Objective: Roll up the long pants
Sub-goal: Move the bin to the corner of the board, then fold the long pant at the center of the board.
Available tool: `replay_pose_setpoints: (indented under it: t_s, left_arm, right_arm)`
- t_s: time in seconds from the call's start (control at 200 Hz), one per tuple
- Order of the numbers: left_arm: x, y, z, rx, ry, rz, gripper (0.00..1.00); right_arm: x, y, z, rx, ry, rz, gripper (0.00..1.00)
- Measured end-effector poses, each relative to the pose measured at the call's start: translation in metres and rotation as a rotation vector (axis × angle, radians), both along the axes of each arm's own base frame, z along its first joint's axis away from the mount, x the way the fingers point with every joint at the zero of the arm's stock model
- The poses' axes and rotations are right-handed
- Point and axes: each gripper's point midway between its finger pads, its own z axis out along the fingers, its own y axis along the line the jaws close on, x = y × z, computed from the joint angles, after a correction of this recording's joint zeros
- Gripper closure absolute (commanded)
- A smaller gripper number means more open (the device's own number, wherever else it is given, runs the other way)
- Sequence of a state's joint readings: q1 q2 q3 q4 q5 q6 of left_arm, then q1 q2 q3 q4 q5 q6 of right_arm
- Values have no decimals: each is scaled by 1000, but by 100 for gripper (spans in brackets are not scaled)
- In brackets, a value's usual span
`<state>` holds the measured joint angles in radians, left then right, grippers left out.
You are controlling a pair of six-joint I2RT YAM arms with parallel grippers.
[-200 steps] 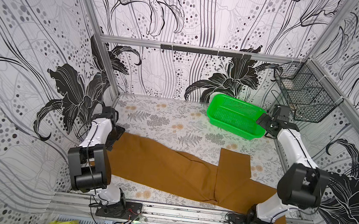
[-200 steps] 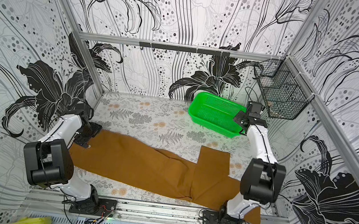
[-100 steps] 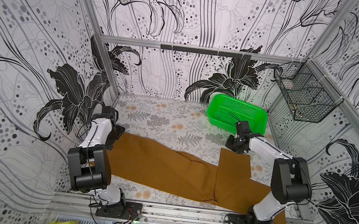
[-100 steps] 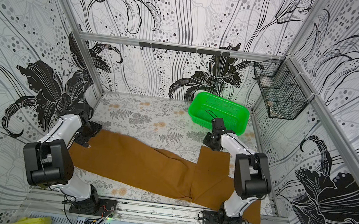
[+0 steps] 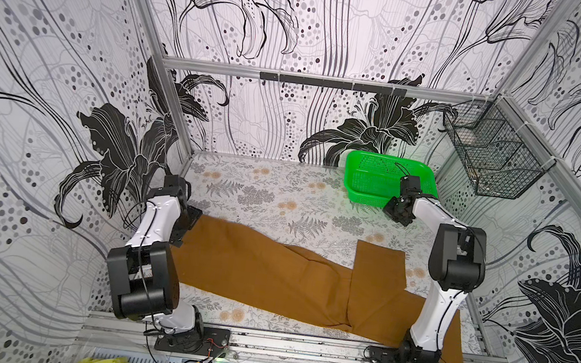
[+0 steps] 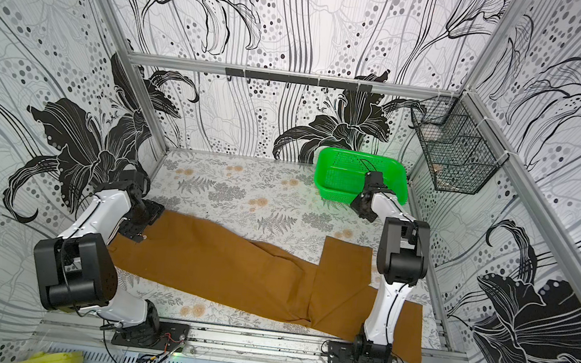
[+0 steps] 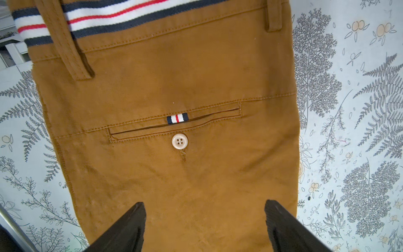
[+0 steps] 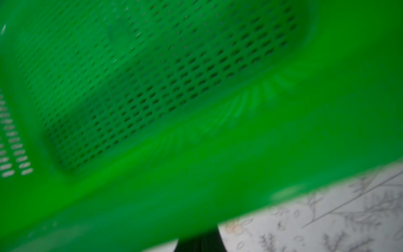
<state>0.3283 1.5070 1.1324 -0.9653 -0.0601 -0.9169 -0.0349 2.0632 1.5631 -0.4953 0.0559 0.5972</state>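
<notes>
- The long pants (image 5: 263,269) are ochre-brown cloth, lying flat across the near part of the surface (image 5: 279,196). The striped waistband is at the left.
- The left pincer (image 7: 205,204) hangs over the back pocket, fingers apart.
- The right pincer (image 8: 198,241), fingers together, is at the green basket (image 5: 370,198).
- The right arm crosses above one leg end.

The green basket (image 8: 152,87) is rendered blurred throughout the right wrist view. In both top views, the long pants (image 5: 270,270) (image 6: 233,266) are partly hidden at lower right behind the right arm (image 5: 435,313) (image 6: 384,307).
</notes>
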Motion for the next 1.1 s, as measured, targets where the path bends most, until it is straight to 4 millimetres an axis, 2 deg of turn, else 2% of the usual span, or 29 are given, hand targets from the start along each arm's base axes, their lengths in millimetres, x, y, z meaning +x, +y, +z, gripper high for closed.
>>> replay_pose_setpoints:
  t_s: [0.075,0.125,0.255,0.305,0.39,0.441,0.491,0.541,0.636,0.726,0.771,0.831,0.956,1.101]
  left_arm:
    - [-3,2,0,6,13,3,12]
    - [-6,3,1,9,23,3,12]
    - [-12,10,7,23,32,21,12]
    - [-16,12,8,26,37,28,12]
    - [-20,13,10,26,46,38,22]
    - [-23,14,10,26,54,40,33]
    - [-25,14,8,22,62,47,41]
    - [-26,13,7,19,74,45,45]
    - [-26,12,-3,1,99,48,45]
    - [-27,9,-19,-29,134,49,45]
    - [-26,7,-28,-48,150,50,45]
    - [-26,5,-38,-69,167,50,45]
    - [-23,1,-54,-103,179,50,45]
    - [-19,-1,-63,-119,176,50,45]
  right_arm:
    - [6,-19,-2,-15,11,-8,66]
    - [6,-22,-3,-25,18,14,59]
    - [2,-10,-2,-19,26,86,48]
    - [-6,-2,-1,-9,28,116,44]
    - [-28,9,10,4,28,156,41]
    - [-38,17,23,7,11,181,39]
    - [-47,27,43,3,-23,213,38]
    - [-55,38,62,-6,-60,252,35]
    - [-71,75,99,-20,-137,355,33]
    - [-89,112,111,-19,-154,455,32]
    - [-99,127,104,-15,-136,495,32]
    - [-112,138,84,-4,-80,525,32]
    - [-138,140,27,11,88,525,33]
    - [-151,150,-17,14,214,536,33]
